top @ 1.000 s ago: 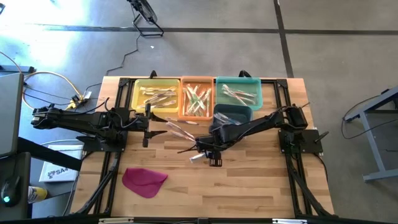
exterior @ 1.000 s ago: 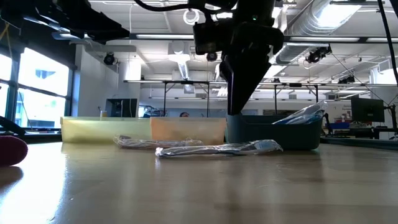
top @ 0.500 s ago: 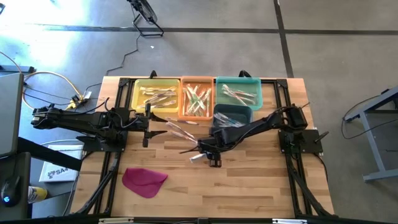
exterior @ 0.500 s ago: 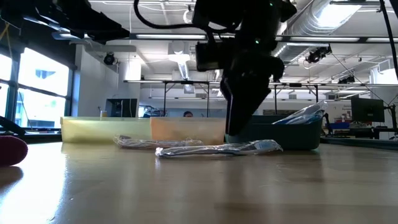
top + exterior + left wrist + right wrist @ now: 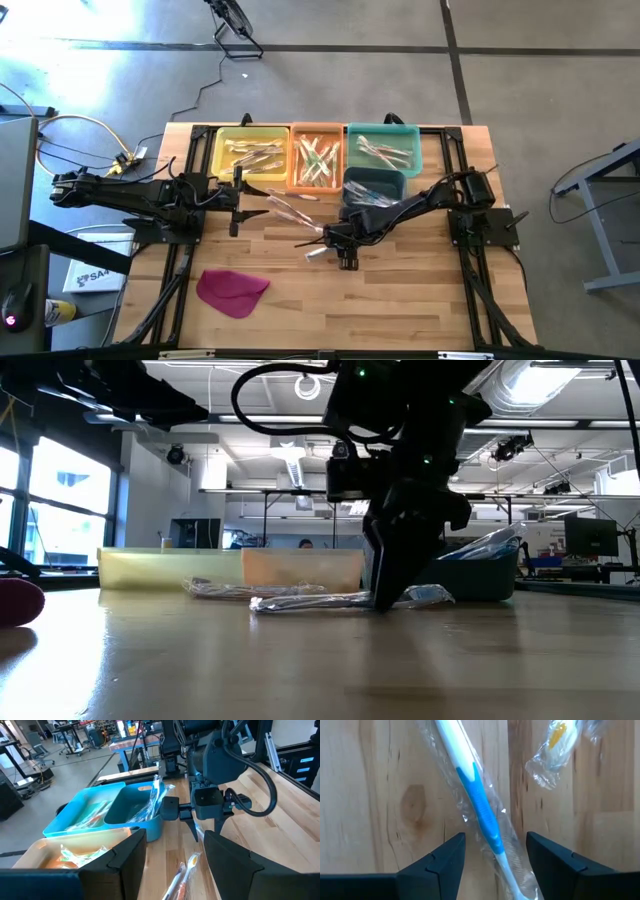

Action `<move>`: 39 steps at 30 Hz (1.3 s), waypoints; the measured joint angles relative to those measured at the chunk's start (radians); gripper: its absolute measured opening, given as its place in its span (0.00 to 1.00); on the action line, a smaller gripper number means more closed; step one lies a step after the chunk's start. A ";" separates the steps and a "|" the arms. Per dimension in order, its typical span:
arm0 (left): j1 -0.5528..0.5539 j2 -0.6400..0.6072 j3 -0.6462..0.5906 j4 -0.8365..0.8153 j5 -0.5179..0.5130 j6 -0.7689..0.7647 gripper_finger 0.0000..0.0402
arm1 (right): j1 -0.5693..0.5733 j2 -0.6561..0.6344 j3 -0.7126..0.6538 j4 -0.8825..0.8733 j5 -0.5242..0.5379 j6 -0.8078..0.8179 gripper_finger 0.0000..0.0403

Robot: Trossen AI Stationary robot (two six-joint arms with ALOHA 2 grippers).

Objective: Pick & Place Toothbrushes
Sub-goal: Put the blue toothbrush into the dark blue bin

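Right end effector: low at mid-desk, dark fingers spread wide, one on each side of a wrapped toothbrush; no contact visible.
Blue-and-white toothbrush in clear crinkled wrapper: flat on the wood, lying diagonally between the fingers; glossy film, slim handle with a blue grip section.
Second wrapped toothbrush, orange-tinted: just beside it, apart from the fingers.
Left end effector: waiting at the desk's left side, fingers wide, holding nothing.
Light plank-wood desk: smooth, with a visible knot and grain.
Yellow plastic bin, orange plastic bin, teal plastic bin: in a row along the far edge, each holding wrapped toothbrushes.
Darker blue bin: in front of the teal one, close behind the right arm.
Flat magenta cloth-like piece: near edge, left, well apart.
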 joint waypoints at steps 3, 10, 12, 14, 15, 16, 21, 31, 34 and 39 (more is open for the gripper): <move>0.000 0.000 0.000 0.000 0.000 0.000 0.48 | 0.000 -0.003 -0.016 0.012 0.001 0.012 0.50; 0.000 0.000 0.000 0.000 0.000 0.000 0.48 | 0.000 -0.003 -0.022 0.037 0.007 0.030 0.50; 0.000 0.000 0.000 0.000 0.000 0.000 0.48 | 0.000 -0.003 -0.023 0.047 0.007 0.030 0.50; 0.000 0.000 0.000 0.000 0.000 0.000 0.48 | 0.000 -0.002 -0.024 0.050 0.006 0.031 0.50; 0.000 0.000 0.000 0.000 0.000 0.000 0.48 | 0.000 -0.002 -0.024 0.050 0.006 0.031 0.50; 0.000 0.000 0.000 0.000 0.000 0.000 0.48 | 0.000 -0.002 -0.024 0.050 0.006 0.031 0.50; 0.000 0.000 0.000 0.000 0.000 0.000 0.48 | 0.000 -0.002 -0.024 0.050 0.006 0.031 0.50; 0.000 0.000 0.000 0.000 0.000 0.000 0.48 | -0.001 0.000 -0.023 0.060 -0.015 0.033 0.37; 0.000 0.000 0.000 0.000 0.000 0.000 0.48 | -0.001 0.000 -0.023 0.062 -0.014 0.032 0.29; 0.000 0.000 0.000 0.000 0.000 0.000 0.48 | -0.001 0.000 -0.023 0.062 -0.016 0.032 0.18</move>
